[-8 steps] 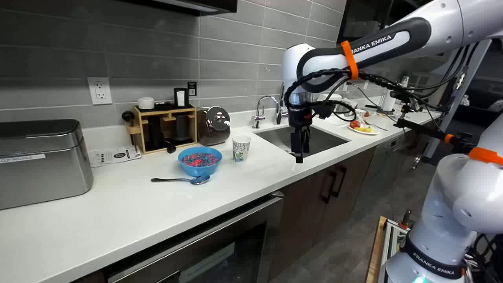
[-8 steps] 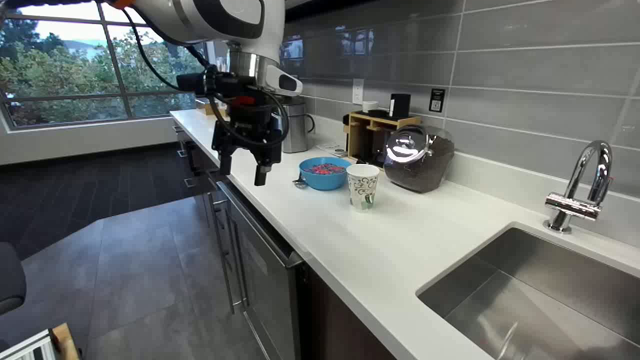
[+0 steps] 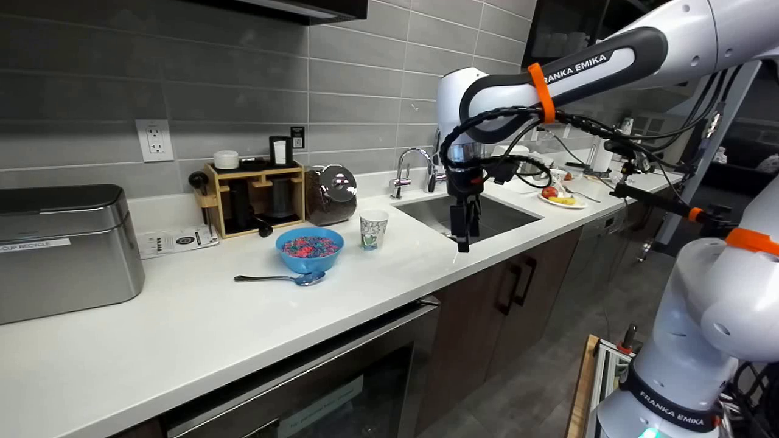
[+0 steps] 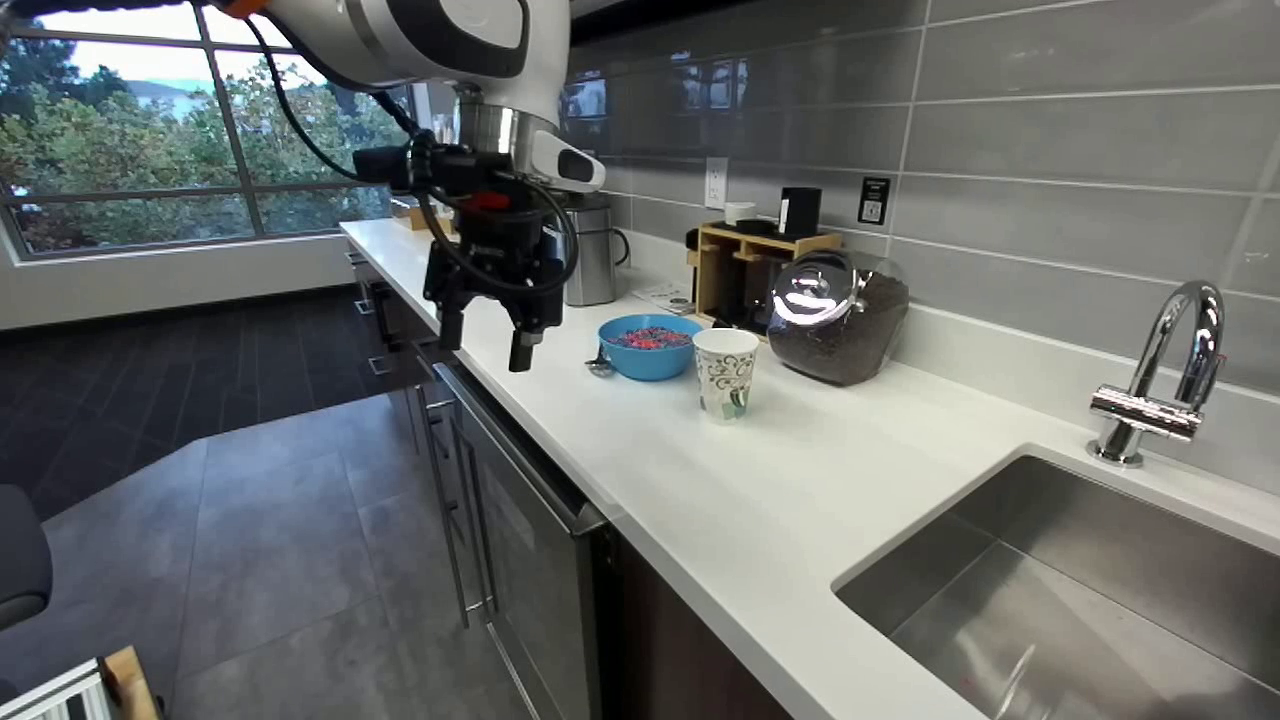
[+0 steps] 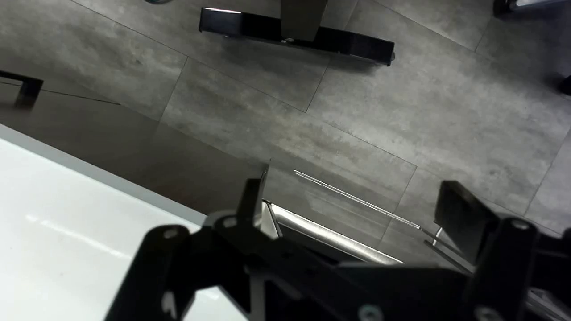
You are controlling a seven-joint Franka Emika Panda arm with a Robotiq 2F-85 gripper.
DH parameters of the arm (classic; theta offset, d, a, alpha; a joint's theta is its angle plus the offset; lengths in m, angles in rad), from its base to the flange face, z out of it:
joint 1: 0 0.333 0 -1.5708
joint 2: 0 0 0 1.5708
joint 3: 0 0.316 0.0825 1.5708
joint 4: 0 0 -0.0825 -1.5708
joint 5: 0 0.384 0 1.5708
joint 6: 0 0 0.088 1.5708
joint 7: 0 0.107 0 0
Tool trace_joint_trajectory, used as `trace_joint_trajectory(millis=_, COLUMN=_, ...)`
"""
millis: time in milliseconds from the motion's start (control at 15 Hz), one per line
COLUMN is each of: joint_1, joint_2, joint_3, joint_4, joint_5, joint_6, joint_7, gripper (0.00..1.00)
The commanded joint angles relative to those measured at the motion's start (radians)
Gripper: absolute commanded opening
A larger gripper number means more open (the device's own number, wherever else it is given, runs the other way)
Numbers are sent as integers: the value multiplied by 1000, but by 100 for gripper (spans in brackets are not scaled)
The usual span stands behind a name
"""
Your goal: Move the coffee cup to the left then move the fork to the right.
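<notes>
We find the coffee cup (image 3: 373, 229), a white paper cup with a scroll pattern, standing upright on the countertop (image 3: 201, 340) just beside the blue bowl (image 3: 304, 264); an exterior view shows a gap between them, the cup to the bowl's right. Its inside is hidden from us. In front of the bowl lies a metal utensil (image 3: 298, 280) whose broad end looks rounded, more spoon than fork. We cannot tell whether it touches the bowl, and in an exterior view only its near end (image 4: 600, 367) shows past the bowl. The red and blue bits (image 3: 310, 247) inside the bowl are too small to name. Well to the bowl's right, a plate (image 3: 581, 205) of food (image 3: 550, 192) is hard to make out, and the sink (image 4: 1120, 545) is cut off in an exterior view.

The arm (image 3: 608, 64), partly out of view, reaches across and bends so its far end points straight down. Its gripper (image 4: 486, 345) hangs well apart from the bowl, on the floor side, with its jaws spread wide. Below it, the wrist view shows the countertop's front edge and the floor (image 5: 446, 111).
</notes>
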Motion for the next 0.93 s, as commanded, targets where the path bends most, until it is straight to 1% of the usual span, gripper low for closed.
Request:
trace_joint_trajectory(millis=0, joint_1=-3, joint_2=10, joint_3=3, joint_4=7, joint_5=10, joint_6=23, joint_7=9, gripper=100)
trace_joint_trajectory(millis=133, joint_1=-4, joint_2=44, joint_3=0, joint_4=42, joint_5=56, joint_6=40, joint_7=46, gripper=100)
trace_joint_trajectory(millis=267, joint_1=-8, joint_2=89, joint_3=-8, joint_4=96, joint_5=132, joint_6=51, joint_7=92, gripper=100)
trace_joint_trajectory(millis=467, joint_1=-28, joint_2=161, joint_3=-15, joint_4=185, joint_5=186, joint_6=115, joint_7=199, gripper=100)
trace_joint_trajectory(millis=600, joint_1=-44, joint_2=198, joint_3=-25, joint_4=227, joint_5=210, joint_6=176, joint_7=251, gripper=100)
trace_joint_trajectory(millis=867, joint_1=-72, joint_2=255, joint_3=-46, joint_4=264, joint_5=226, joint_6=337, joint_7=363, gripper=100)
